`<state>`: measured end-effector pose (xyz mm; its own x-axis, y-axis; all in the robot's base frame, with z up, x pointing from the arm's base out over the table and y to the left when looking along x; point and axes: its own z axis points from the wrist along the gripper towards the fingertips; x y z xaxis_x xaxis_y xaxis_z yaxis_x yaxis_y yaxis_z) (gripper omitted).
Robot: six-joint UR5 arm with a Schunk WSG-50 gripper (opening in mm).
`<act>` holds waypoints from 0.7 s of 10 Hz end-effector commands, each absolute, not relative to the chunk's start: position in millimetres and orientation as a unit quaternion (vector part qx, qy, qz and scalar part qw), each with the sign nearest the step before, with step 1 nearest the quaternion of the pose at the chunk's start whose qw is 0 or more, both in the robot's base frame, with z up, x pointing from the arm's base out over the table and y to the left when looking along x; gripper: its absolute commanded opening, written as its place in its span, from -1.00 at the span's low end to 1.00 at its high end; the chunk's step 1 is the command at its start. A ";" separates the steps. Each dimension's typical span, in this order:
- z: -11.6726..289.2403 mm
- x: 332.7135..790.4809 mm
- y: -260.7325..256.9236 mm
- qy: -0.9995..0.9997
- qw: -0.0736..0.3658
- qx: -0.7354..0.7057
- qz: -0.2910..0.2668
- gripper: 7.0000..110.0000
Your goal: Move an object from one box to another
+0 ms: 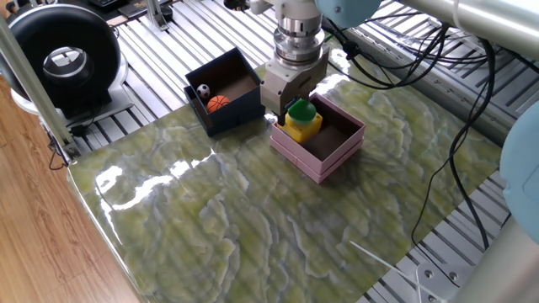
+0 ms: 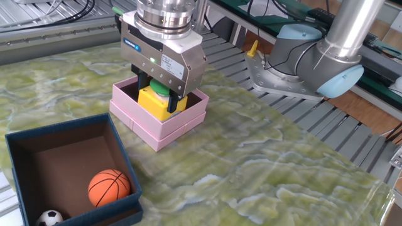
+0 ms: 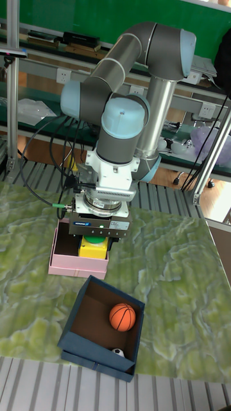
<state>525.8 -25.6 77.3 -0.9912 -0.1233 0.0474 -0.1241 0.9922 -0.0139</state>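
Note:
The pink box [image 1: 325, 167] [image 2: 162, 134] [image 3: 63, 264] stands mid-table. My gripper [image 1: 292, 112] [image 2: 159, 100] [image 3: 94, 243] reaches down into it, shut on a yellow block with a green round top [image 1: 304, 124] [image 2: 156, 102] [image 3: 94, 248]. The block hangs partly inside the pink box, one finger [image 2: 174, 104] on each side of it. Beside it is the dark navy box [image 1: 234, 114] [image 2: 20, 134] [image 3: 95, 361], which holds an orange basketball [image 1: 218, 103] [image 2: 108, 187] [image 3: 122, 316] and a small soccer ball [image 1: 202, 90] [image 2: 49, 218] [image 3: 117, 352].
A black round device [image 1: 63, 59] stands off the table's far left corner. The arm's grey base [image 2: 314, 56] and black cables [image 1: 404, 50] lie behind the pink box. A thin white stick [image 1: 379, 257] lies near the front right edge.

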 end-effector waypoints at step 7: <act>72.8 532.0 -23.0 -0.998 0.015 0.055 0.003 -0.71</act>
<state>529.2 -25.3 72.5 -0.9924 -0.1167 0.0394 -0.1173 0.9930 -0.0142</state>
